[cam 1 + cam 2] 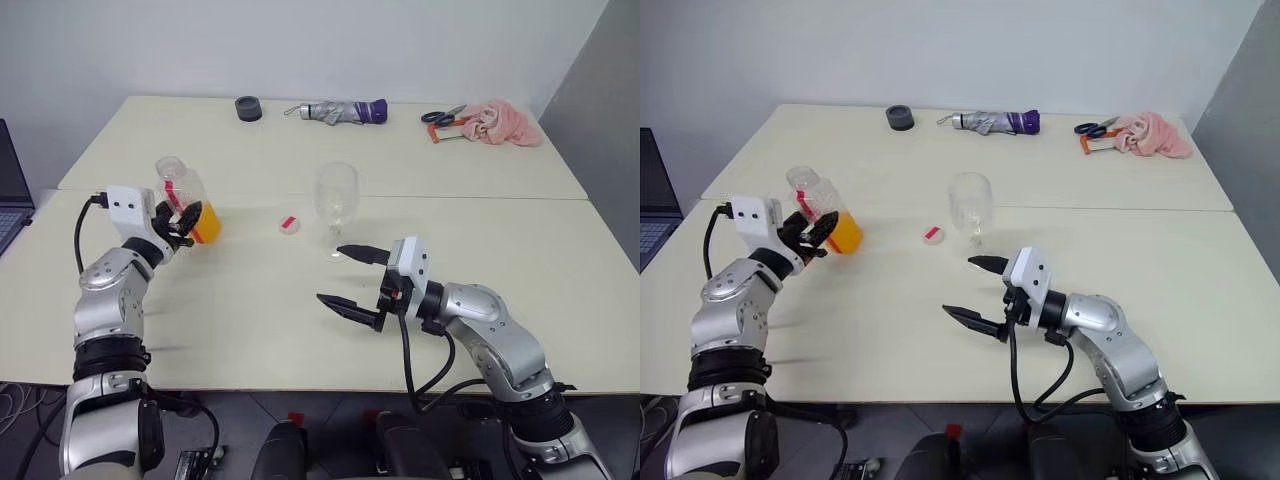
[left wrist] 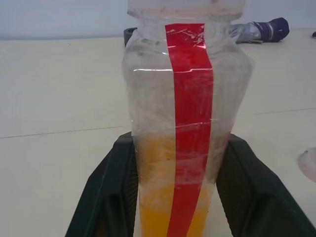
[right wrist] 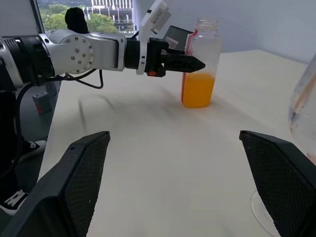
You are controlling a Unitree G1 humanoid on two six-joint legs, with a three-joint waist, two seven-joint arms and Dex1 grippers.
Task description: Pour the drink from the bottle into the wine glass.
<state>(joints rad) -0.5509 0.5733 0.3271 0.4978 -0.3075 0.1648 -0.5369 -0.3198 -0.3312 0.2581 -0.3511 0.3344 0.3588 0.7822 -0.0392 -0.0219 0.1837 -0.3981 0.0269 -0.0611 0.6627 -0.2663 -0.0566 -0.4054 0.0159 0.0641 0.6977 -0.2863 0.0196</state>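
Bottle (image 1: 185, 203) in left hand (image 1: 178, 226), near table edge (image 1: 60, 190).

Bottle (image 2: 185, 123) top & base cut off in left wrist view; wine glass (image 3: 303, 118) mostly cut off in right wrist view.

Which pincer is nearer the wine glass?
Right. The right pincer hangs open just in front of the wine glass; the left pincer grips the bottle farther off.

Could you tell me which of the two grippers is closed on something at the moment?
The left gripper, shut on the bottle; the right gripper stands open near the wine glass.
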